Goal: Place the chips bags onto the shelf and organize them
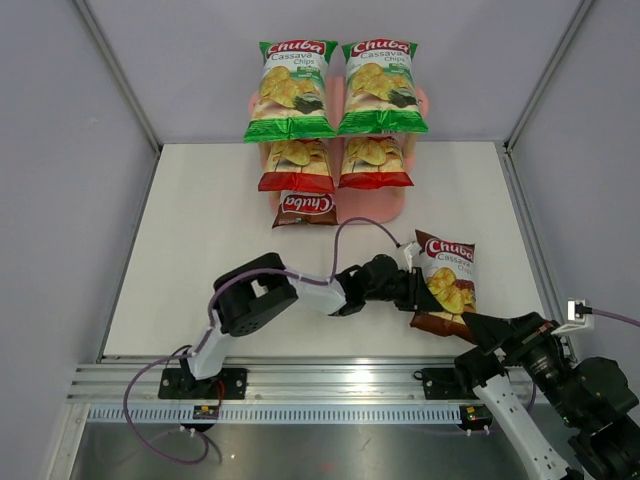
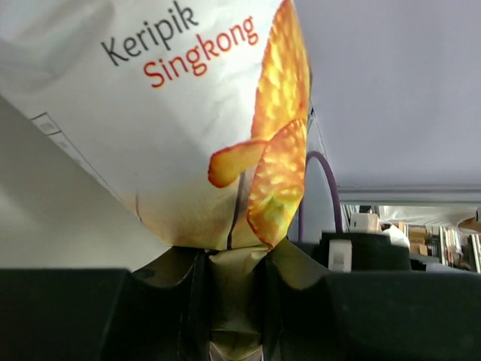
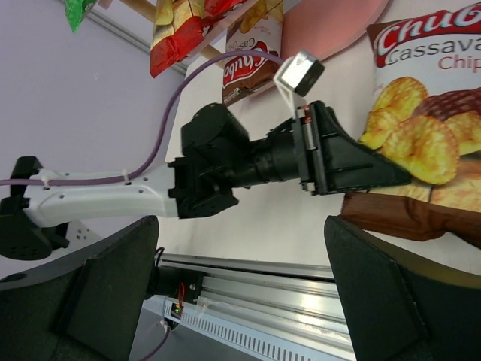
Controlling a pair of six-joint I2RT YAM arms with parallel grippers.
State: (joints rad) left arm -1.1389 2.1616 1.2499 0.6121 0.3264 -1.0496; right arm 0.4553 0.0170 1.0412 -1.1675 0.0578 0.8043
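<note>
Across the pink shelf (image 1: 385, 205) sit two green bags (image 1: 292, 90), two red bags (image 1: 297, 165) and one brown bag (image 1: 305, 207). Further right, a second brown bag (image 1: 447, 280) is held above the tabletop (image 1: 200, 250), its edge pinched tight in the left fingers (image 1: 428, 298); the right fingers (image 3: 391, 293) gape wide, empty.

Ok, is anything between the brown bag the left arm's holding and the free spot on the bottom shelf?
No object does. Bare table lies between the brown bag in the left gripper and the shelf's free bottom-right spot; only the arm's own purple cable arcs in front of it.
</note>
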